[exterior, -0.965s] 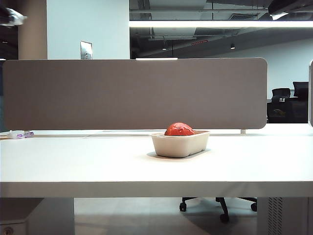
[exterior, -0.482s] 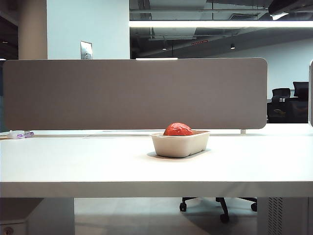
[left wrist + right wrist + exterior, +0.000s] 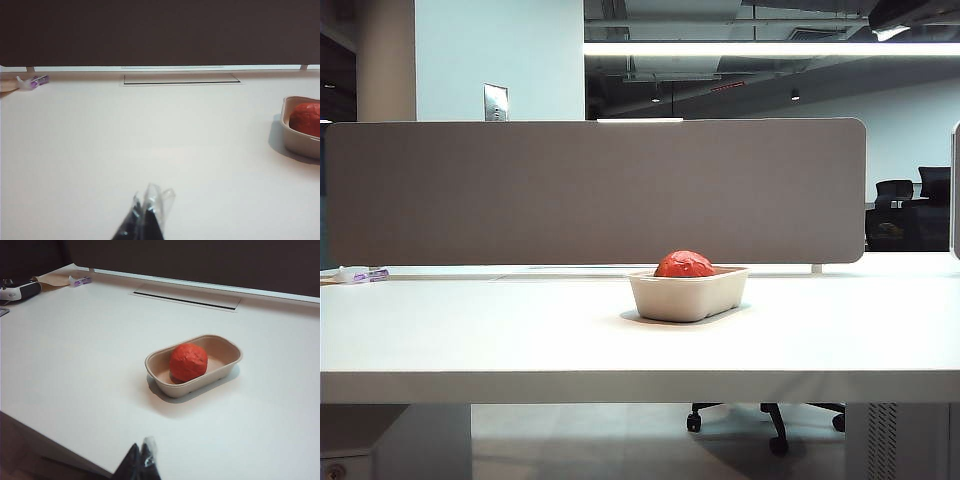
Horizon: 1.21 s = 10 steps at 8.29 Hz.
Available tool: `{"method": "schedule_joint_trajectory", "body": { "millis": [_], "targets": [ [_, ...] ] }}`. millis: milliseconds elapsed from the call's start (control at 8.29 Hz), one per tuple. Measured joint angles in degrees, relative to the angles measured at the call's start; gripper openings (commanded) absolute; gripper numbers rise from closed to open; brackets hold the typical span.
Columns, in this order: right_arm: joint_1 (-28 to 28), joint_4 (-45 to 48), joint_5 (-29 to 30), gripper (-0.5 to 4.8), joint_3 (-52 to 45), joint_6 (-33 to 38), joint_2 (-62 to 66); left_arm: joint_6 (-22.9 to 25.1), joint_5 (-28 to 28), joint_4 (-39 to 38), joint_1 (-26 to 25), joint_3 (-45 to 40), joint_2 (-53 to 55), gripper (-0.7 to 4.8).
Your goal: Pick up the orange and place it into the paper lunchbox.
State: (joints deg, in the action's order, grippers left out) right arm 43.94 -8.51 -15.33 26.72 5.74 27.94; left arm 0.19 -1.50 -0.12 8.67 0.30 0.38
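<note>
Table (image 3: 470,340): unchanged since a second ago. Paper lunchbox (image 3: 227,347) holds the orange (image 3: 188,361), likewise unmoved; placement judged complete. Left gripper (image 3: 147,217) and right gripper (image 3: 140,462) closed, empty, well clear of the tray.

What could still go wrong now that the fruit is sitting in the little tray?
Not much, probably. The orange lies toward one end of the paper lunchbox, so a bump might roll it inside or tip the light tray. The left claw is shut, well above the table away from the tray; the right claw looks shut near the table's edge. A careless sweep by either could knock the lunchbox.
</note>
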Motion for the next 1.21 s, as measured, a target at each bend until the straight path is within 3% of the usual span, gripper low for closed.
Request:
{"method": "schedule_joint_trajectory", "body": {
  "millis": [121,241,1206],
  "targets": [
    [0.00,0.00,0.00,-0.01,0.00,0.00,0.00,0.00,0.02,-0.02,-0.09,0.00,0.00,-0.05],
    [0.00,0.00,0.00,-0.01,0.00,0.00,0.02,-0.02,0.39,-0.07,-3.21,0.00,0.00,0.29],
    [-0.09,0.00,-0.59,-0.01,0.00,0.00,0.02,0.00,0.00,-0.07,-3.21,0.00,0.00,0.30]
  ]
}}
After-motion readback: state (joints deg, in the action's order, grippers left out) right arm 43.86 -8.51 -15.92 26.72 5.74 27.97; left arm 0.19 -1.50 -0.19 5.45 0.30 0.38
